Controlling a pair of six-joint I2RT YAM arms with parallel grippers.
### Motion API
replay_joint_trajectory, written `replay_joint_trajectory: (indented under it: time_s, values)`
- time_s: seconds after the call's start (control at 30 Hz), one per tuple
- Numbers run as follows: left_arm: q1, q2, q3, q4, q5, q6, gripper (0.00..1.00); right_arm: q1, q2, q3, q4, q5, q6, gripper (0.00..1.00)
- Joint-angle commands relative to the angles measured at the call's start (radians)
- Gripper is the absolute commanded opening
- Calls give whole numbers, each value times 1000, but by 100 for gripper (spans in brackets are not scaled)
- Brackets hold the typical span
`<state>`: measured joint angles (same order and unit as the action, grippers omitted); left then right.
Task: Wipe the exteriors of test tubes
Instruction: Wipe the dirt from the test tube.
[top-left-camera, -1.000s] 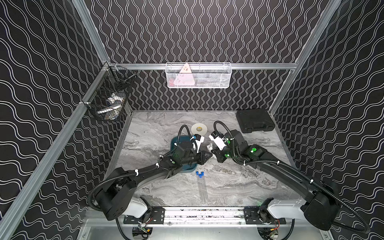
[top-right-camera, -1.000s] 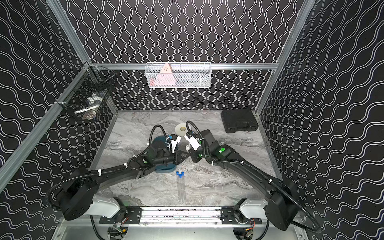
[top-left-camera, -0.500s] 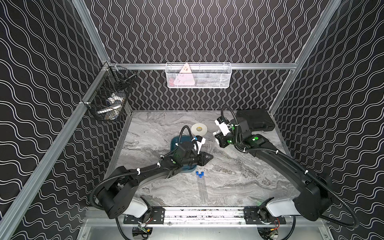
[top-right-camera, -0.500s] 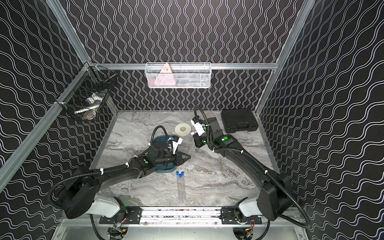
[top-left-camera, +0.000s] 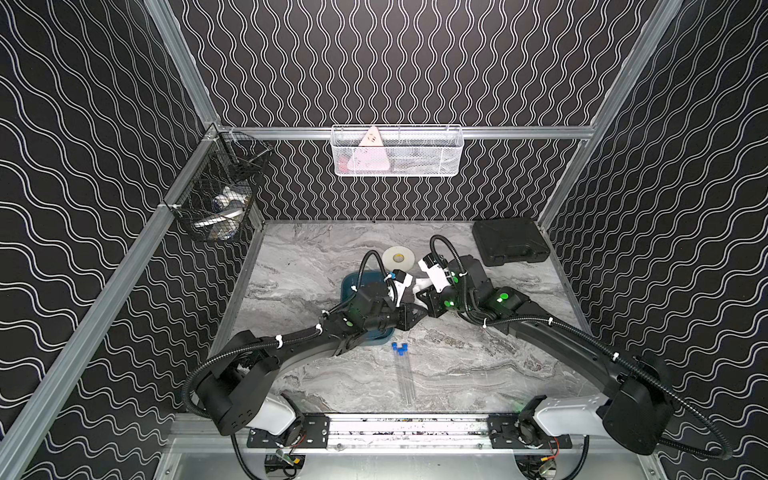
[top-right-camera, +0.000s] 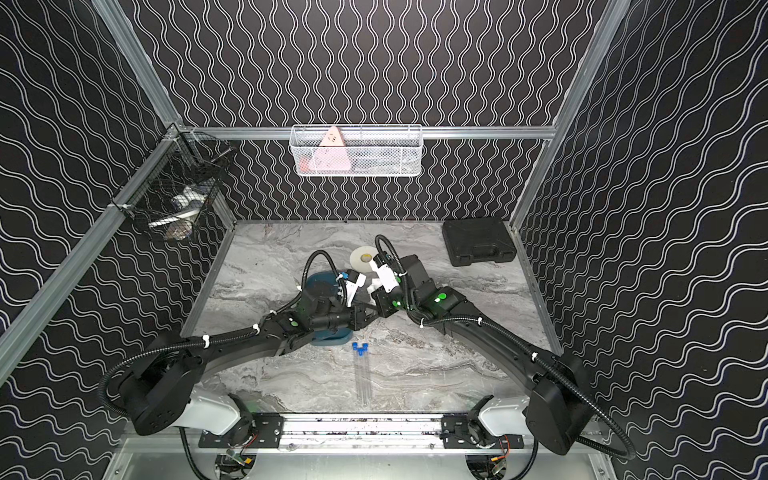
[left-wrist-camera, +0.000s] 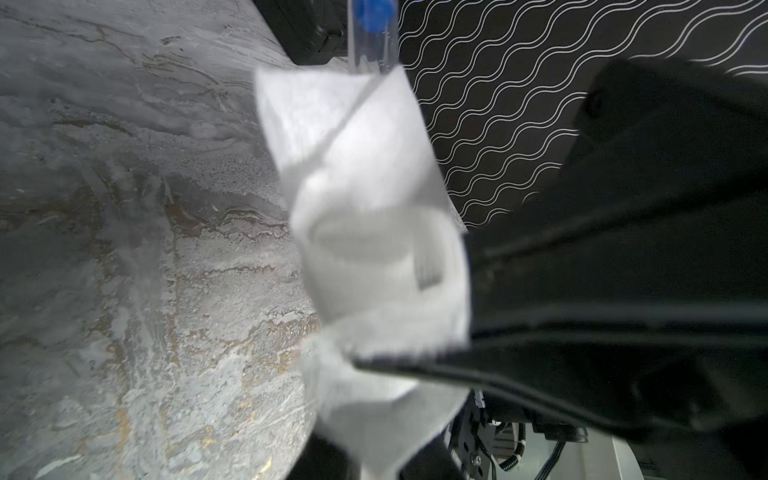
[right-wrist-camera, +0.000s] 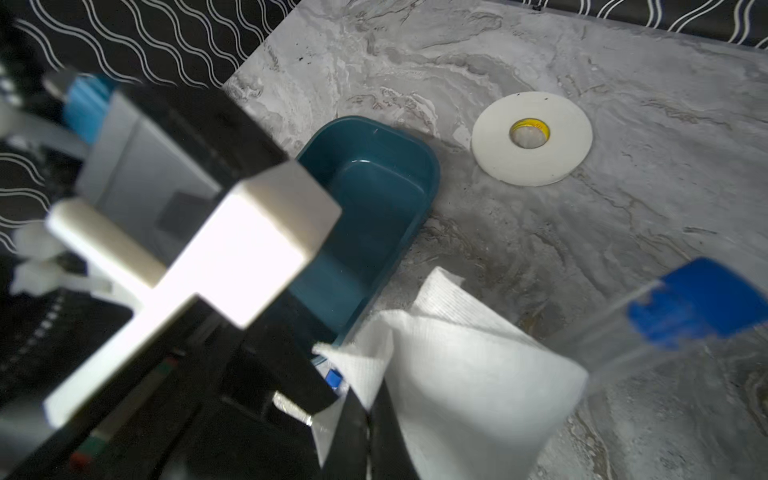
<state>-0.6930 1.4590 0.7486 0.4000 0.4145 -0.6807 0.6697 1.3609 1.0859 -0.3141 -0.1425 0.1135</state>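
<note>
Left wrist view: crumpled white tissue (left-wrist-camera: 365, 216) wrapped round clear blue-capped test tube (left-wrist-camera: 370, 41), cap end poking out. Left gripper (top-left-camera: 413, 319) clamped on tube; right gripper (top-left-camera: 424, 300) shut tight, nose to nose with it, pinching the tissue. Three more capped tubes (top-left-camera: 404, 374) lie together on grey marble tabletop (top-left-camera: 490, 365) up front, probably wiped. Teal plastic tray (right-wrist-camera: 374, 133), visible part empty: likely last tube. Open marble to right; white tape roll (right-wrist-camera: 536, 166) and black case (top-left-camera: 509, 243) well behind.

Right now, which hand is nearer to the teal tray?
Left. The left hand hovers beside the teal tray, its arm crossing over it. The right hand is farther off, beyond the left hand from the tray.
</note>
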Motion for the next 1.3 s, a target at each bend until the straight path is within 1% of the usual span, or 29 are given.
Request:
replay_joint_trajectory:
  time_s: [0.0,0.03,0.1,0.2,0.27,0.47,0.53,0.63,0.67,0.7,0.87,1.0,1.1,1.27]
  values:
    - [2,-14,4,22,-7,-1,11,-57,36,39,-5,47,36,0]
    - [1,-18,2,25,-8,-3,11,-75,51,79,-10,45,37,0]
    - [0,-24,-2,25,-10,-4,11,-109,77,99,-17,32,48,0]
    - [1,-32,-6,19,-11,-3,11,-111,75,107,-36,-3,58,0]
    - [1,-38,-7,13,-15,2,11,-91,46,74,-11,-22,77,0]
    - [2,-39,-10,12,-23,4,11,23,-38,-51,41,3,151,0]
    - [2,-35,-12,21,-19,-2,11,33,-52,-79,59,5,166,0]
    - [2,-26,-6,24,-8,-2,11,30,-34,-62,20,73,136,0]
    - [1,-25,-5,25,-6,-2,11,22,-22,-41,-3,101,117,0]
    - [1,-23,-5,24,-5,-2,11,1,-9,-23,-14,105,97,0]
    - [3,-31,-3,16,-6,1,11,-152,41,32,8,20,80,0]
    - [2,-46,0,-2,-15,10,11,-171,52,87,-20,-6,48,0]
    - [2,-49,-2,-1,-20,11,11,-145,23,56,2,-40,67,0]
    - [2,-40,-10,19,-16,-2,11,-40,-15,-20,14,-11,100,0]
